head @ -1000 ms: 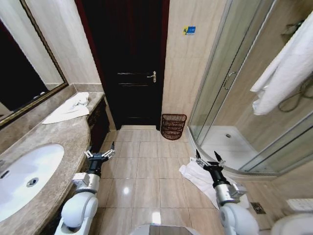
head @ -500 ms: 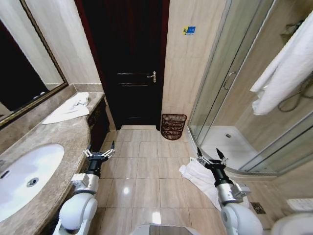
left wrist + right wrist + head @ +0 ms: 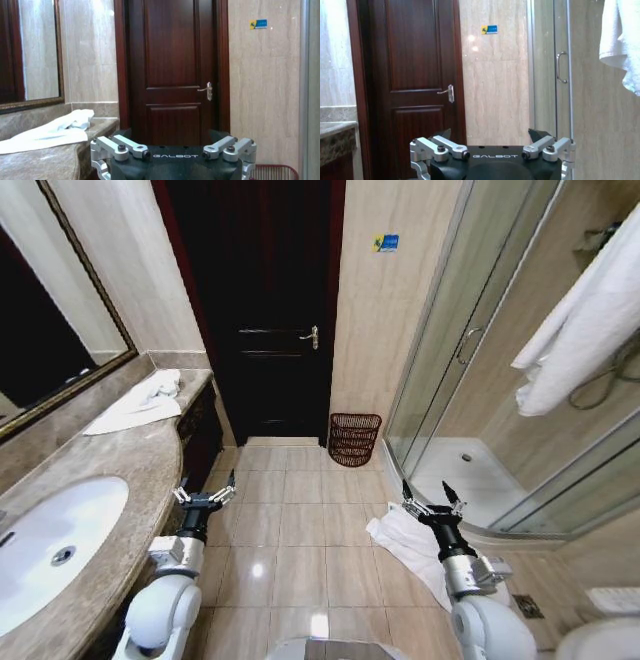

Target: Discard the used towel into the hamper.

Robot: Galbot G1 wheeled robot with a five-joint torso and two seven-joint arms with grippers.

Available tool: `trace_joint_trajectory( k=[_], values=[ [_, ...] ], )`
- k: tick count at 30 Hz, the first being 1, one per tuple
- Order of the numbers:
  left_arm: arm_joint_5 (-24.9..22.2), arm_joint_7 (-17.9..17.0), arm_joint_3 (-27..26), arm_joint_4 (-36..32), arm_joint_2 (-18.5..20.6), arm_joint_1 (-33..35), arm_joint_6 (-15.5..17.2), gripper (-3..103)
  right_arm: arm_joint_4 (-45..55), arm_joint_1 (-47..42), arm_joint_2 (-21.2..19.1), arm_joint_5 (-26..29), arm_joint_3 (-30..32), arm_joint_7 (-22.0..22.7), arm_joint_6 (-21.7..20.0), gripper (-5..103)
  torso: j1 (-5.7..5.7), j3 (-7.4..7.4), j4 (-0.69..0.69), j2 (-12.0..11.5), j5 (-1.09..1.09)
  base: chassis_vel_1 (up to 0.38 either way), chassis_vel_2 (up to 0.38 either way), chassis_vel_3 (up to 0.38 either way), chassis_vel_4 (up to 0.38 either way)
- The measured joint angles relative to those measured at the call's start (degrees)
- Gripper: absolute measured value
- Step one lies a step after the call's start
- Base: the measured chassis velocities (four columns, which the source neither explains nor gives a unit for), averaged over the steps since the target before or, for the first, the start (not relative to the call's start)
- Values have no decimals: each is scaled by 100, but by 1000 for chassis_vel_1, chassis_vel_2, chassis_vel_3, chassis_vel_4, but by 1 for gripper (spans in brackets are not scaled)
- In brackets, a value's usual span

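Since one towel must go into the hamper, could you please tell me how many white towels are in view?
3: a crumpled white cloth towel on the marble counter, another on the tiled floor beside the shower, and one hanging at the shower. More may be hidden.

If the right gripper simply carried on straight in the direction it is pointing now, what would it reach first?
Nothing close: the right gripper points level across open floor toward the tiled wall between the door and the shower's glass. Probably that wall first, though depth is uncertain.
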Motion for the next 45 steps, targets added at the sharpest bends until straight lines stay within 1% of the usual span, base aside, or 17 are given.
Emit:
trace_joint_trajectory(
  k=[11, 13, 30, 34, 45],
  values=[
    [-13, -25, -21, 55, 50, -22, -88, 100, -49, -10, 46, -195, -50, -15, 117, 100, 1, 0, 0, -1, 0, -77, 80, 76, -89],
    [-16, -27, -24, 101, 54, -27, -152, 100, -64, 2, 57, -221, -63, -16, 120, 100, 1, 0, 0, -1, 0, -66, 53, 47, -76],
    [-13, -30, -20, 275, 26, -38, -294, 100, -138, 18, 41, -221, -65, -12, 110, 100, 0, 0, 0, -1, 0, -53, 73, 78, -46],
    [-14, -47, -34, 321, 40, -56, -375, 100, -176, 32, 43, -220, -64, -7, 111, 100, 1, 0, 0, -1, 0, -10, 108, 105, -8],
    [-21, -52, -33, 359, 68, -67, -381, 100, -242, 88, 11, -225, -64, -1, 99, 100, 0, 0, 0, -1, 0, -4, 112, 107, -8]
  ],
)
